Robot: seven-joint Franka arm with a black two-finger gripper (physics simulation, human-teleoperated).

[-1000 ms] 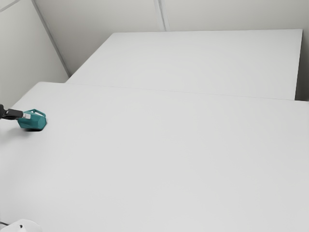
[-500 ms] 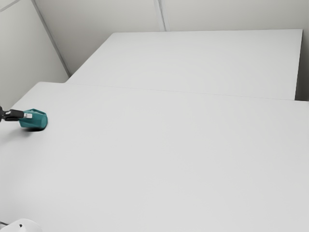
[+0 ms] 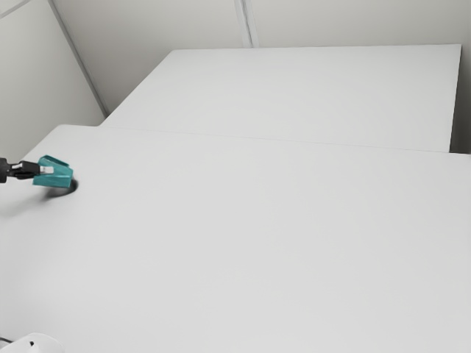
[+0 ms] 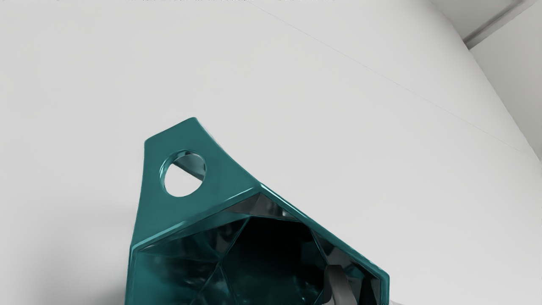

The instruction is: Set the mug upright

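Note:
At the exterior view's far left, my gripper (image 3: 47, 170) holds the teal mug (image 3: 54, 178) by its wall. The mug is tilted on its side, raised a little over the table, with a dark shadow below it. Looking from the hand, I face the open mouth of the mug (image 4: 148, 212), its angular handle (image 4: 228, 182) with a round hole sticking out at one side. My gripper (image 4: 371, 293) has one finger inside the mouth; a sliver of the other shows just outside the wall. The base is hidden.
A white table (image 3: 250, 243) extends toward the exterior view's right, with a second white surface (image 3: 302, 95) behind it. A white rounded object (image 3: 37, 344) stands at the lower left corner. Pale walls rise behind.
The mug has risen slightly with my gripper and shifted a little toward the exterior view's right. Its tilt has changed, and its shadow now lies more apart from it.

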